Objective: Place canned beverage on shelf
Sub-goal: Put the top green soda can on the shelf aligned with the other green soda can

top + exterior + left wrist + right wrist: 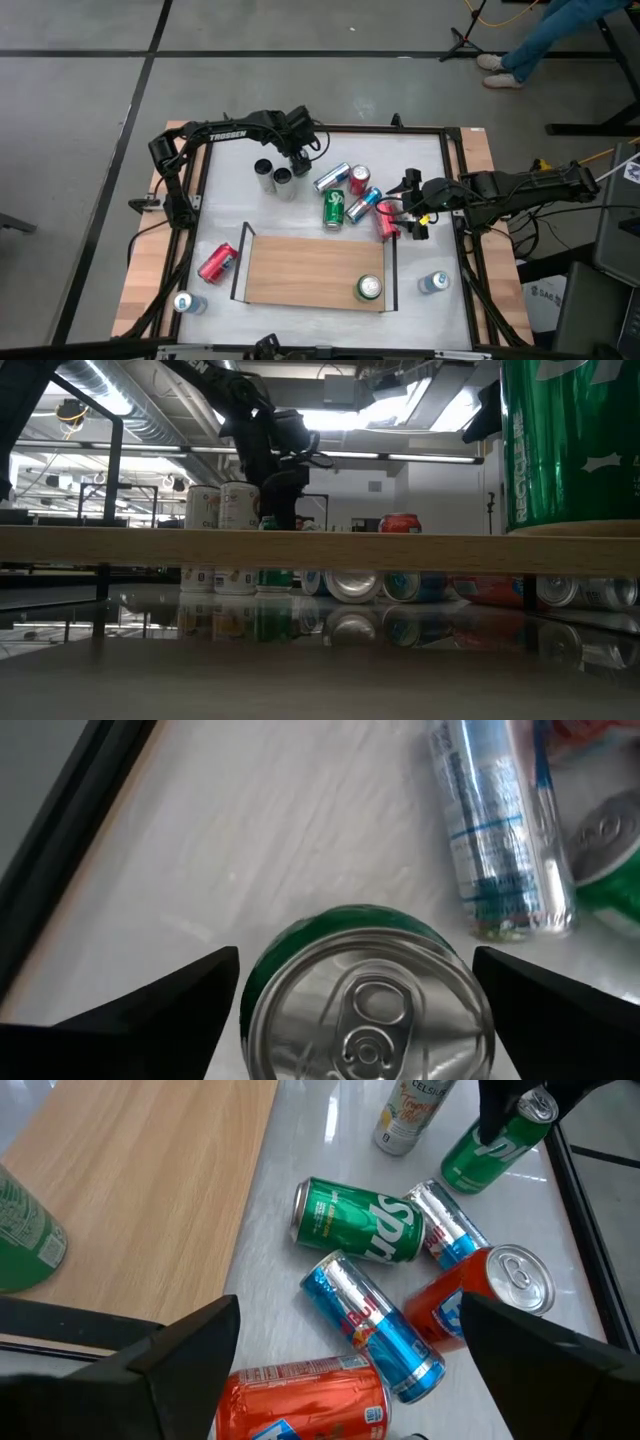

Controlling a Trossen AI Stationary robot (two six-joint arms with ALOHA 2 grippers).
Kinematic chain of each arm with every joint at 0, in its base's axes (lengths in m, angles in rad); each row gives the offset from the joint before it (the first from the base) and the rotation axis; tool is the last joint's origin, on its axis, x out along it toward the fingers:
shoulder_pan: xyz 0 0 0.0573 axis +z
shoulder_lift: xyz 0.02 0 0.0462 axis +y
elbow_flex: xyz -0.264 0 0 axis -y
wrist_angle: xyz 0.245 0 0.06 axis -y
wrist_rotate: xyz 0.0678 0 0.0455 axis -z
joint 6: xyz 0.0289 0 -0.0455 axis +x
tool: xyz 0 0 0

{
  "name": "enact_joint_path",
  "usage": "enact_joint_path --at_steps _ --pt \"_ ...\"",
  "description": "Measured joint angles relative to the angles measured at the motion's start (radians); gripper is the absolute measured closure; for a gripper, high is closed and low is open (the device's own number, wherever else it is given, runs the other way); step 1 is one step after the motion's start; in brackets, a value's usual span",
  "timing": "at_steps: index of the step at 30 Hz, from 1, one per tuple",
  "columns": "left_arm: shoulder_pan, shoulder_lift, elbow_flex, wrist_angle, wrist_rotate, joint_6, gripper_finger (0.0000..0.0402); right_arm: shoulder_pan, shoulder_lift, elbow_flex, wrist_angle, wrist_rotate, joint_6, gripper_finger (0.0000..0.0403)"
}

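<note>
Straddling upright green can point(370, 995), left gripper point(297, 152) sits at table's 12 o'clock, fingers spread wide, can axis vertical between them, apparently untouched. Shelf point(300, 270) lies toward 6 o'clock. Right gripper point(408, 208) open over lying cans.

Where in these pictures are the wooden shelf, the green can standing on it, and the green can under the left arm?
shelf point(300, 270), high view, bare board middle.
green can on shelf point(369, 288), high view, its top.
green can under left end effector point(368, 1020), left wrist view, its lid.
</note>
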Motion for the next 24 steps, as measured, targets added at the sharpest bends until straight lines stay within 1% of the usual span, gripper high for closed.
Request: enact_joint_path --at_steps 9,13,15,24 --pt "0.000 0.000 0.000 0.000 -0.026 -0.280 0.0012 0.000 0.000 0.000 0.000 0.000 0.000 0.0036" --pt "0.000 0.000 0.000 0.000 -0.026 -0.370 0.0012 0.000 0.000 0.000 0.000 0.000 0.000 0.0036" --pt "0.000 0.000 0.000 0.000 -0.026 -0.390 0.0012 0.000 0.000 0.000 0.000 0.000 0.000 0.0036" --pt "-0.020 0.000 0.000 0.000 -0.031 -0.391 0.0012 0.000 0.000 0.000 0.000 0.000 0.000 0.0036"
